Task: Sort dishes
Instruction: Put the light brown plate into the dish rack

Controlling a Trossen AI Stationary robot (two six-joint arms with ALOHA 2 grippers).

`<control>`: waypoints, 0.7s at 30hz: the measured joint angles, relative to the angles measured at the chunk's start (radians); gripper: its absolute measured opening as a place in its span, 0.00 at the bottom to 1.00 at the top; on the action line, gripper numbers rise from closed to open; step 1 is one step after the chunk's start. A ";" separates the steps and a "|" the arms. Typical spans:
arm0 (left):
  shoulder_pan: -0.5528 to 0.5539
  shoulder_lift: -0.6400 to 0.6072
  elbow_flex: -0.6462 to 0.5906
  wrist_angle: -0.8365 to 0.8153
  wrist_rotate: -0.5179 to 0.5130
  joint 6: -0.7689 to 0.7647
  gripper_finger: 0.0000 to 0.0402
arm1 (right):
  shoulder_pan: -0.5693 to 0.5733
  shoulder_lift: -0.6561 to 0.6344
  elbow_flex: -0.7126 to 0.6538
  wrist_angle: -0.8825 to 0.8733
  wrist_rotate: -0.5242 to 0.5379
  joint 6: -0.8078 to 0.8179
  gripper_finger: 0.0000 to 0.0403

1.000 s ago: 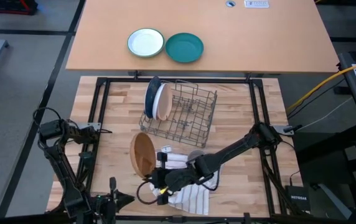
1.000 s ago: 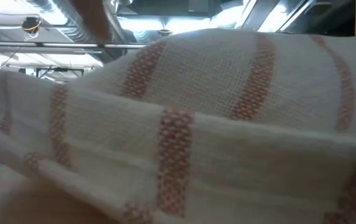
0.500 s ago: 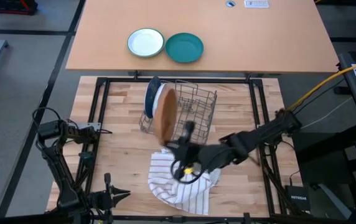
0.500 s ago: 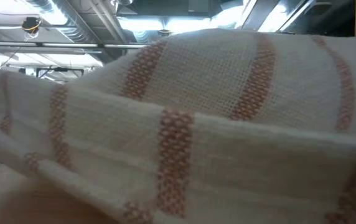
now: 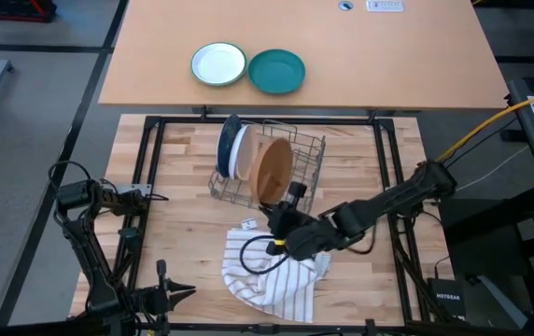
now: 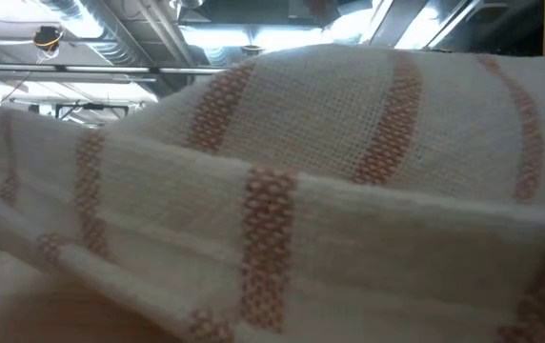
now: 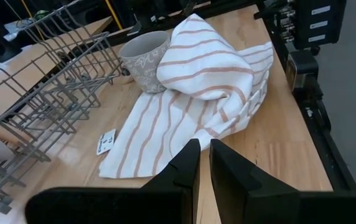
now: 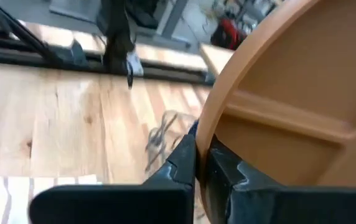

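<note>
The tan-brown plate (image 5: pixel 273 171) stands on edge over the wire rack (image 5: pixel 295 163), next to a pale tan plate and, beyond it, the white plate (image 5: pixel 243 152) and the blue plate (image 5: pixel 225 145), which all stand on edge in the rack's left end. My right gripper (image 5: pixel 290 198) is shut on the tan plate, just near of the rack. My left gripper (image 5: pixel 178 294) is shut and empty at the table's near left; in its wrist view its fingertips (image 7: pixel 203 163) almost meet. My right gripper pinches the tan plate's rim (image 8: pixel 210 134) at the plate's near side, one finger on each face. The fingers come from the table's near right, slanting toward the rack. The plate stands on edge; whether its lower edge rests on the rack wires I cannot tell.
A striped towel (image 5: pixel 272 275) lies crumpled near the front edge and fills the low view (image 6: pixel 272 191). A grey mug (image 7: pixel 145 53) stands beside it. A small white bowl (image 5: pixel 218 63) and a teal plate (image 5: pixel 276 71) sit on the far table.
My right gripper has carried the tan plate from left of the towel up and toward the far edge and right, to the rack. The plate has stayed on edge and has gone past the white plate to stand over the rack's middle.
</note>
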 joint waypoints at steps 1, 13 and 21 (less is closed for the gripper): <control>0.000 0.000 0.000 0.001 0.000 -0.004 0.07 | -0.005 0.000 -0.049 0.027 0.000 0.036 0.03; 0.000 0.000 0.000 0.008 0.000 -0.018 0.07 | -0.156 0.001 -0.604 1.029 -0.244 0.022 0.03; 0.000 0.000 0.000 0.007 0.000 -0.032 0.07 | -0.276 0.000 -0.760 1.266 -0.296 0.132 0.03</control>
